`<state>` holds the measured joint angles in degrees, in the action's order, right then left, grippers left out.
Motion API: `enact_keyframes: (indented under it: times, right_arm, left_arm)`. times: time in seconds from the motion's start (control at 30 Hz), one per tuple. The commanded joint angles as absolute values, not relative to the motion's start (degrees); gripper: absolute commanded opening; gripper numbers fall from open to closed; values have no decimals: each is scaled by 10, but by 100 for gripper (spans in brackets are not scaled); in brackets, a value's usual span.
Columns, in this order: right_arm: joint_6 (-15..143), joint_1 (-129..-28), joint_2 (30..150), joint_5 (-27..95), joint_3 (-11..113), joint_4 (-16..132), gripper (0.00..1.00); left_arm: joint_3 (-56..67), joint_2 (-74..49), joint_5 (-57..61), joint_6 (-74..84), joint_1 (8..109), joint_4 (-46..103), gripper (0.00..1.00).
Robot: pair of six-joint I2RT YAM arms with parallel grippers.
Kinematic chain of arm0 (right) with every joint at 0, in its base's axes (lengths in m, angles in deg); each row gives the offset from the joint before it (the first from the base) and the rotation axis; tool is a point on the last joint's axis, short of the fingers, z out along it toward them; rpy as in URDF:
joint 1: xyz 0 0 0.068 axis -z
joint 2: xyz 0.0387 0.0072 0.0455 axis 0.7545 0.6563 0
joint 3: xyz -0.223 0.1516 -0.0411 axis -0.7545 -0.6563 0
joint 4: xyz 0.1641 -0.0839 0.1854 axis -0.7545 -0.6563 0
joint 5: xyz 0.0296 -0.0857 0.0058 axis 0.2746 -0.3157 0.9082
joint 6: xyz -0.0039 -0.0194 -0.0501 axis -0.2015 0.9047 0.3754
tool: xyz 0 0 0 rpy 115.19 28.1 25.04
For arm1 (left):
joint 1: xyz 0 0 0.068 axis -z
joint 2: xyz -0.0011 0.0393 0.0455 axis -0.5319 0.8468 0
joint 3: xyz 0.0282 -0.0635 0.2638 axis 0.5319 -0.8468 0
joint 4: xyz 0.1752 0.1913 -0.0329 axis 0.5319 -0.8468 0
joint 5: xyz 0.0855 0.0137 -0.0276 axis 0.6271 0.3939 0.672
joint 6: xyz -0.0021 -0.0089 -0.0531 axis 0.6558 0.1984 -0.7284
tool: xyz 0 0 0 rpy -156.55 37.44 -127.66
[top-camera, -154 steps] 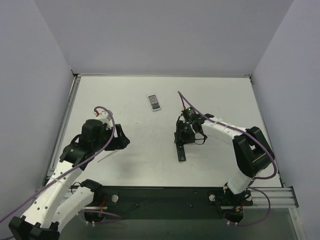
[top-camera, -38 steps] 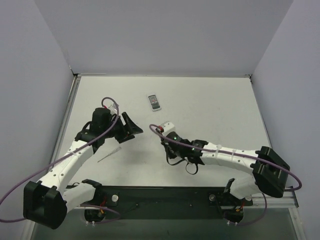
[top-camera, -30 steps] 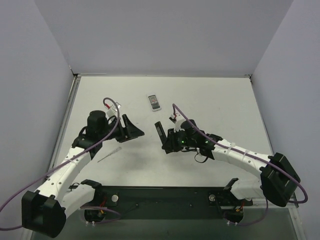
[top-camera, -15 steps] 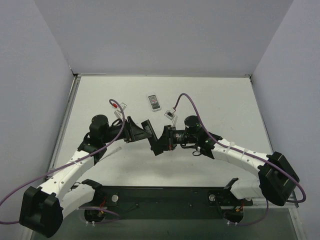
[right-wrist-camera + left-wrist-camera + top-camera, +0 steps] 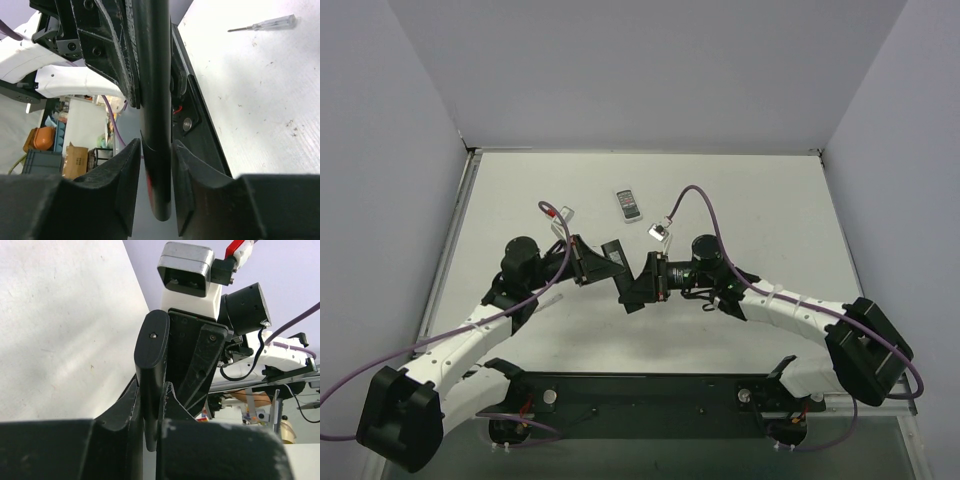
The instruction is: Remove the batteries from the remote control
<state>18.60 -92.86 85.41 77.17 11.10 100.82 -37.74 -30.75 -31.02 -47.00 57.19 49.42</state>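
The black remote control hangs in the air over the middle of the table, between my two grippers. My left gripper is shut on one end of it; in the left wrist view both fingers press against the remote control. My right gripper surrounds the other end. In the right wrist view the remote control stands between that gripper's fingers with a thin gap at one side, so the jaws are slightly open. The batteries are hidden.
A short white remote lies on the table behind the grippers. A thin screwdriver lies flat on the table near the left arm. Grey walls enclose the table on three sides.
The two grippers have come together at mid-table. My left gripper has closed on the remote control's free end, and my right gripper's jaws have loosened from it.
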Motion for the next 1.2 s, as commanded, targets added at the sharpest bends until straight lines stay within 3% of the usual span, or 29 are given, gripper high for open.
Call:
enact_keyframes:
  times: [0.0,0.03,0.13,0.3,0.53,1.03,1.17]
  right_arm:
    - [177,-928,837,758,108,1023,35]
    - [177,-923,835,752,112,1013,45]
    - [160,-919,824,731,113,1004,54]
    - [125,-912,810,702,121,999,56]
    - [103,-896,798,676,125,979,42]
    - [79,-904,837,687,109,1017,40]
    - [73,-906,839,687,101,1026,25]
  left_arm:
    - [-370,-316,-302,-471,574,538,0]
    - [-366,-317,-302,-465,574,531,0]
    - [-363,-319,-295,-445,574,504,0]
    - [-370,-318,-299,-451,574,528,0]
    - [-382,-326,-297,-444,573,530,0]
    - [-399,-306,-287,-486,573,590,0]
    - [-401,-301,-290,-504,573,614,0]
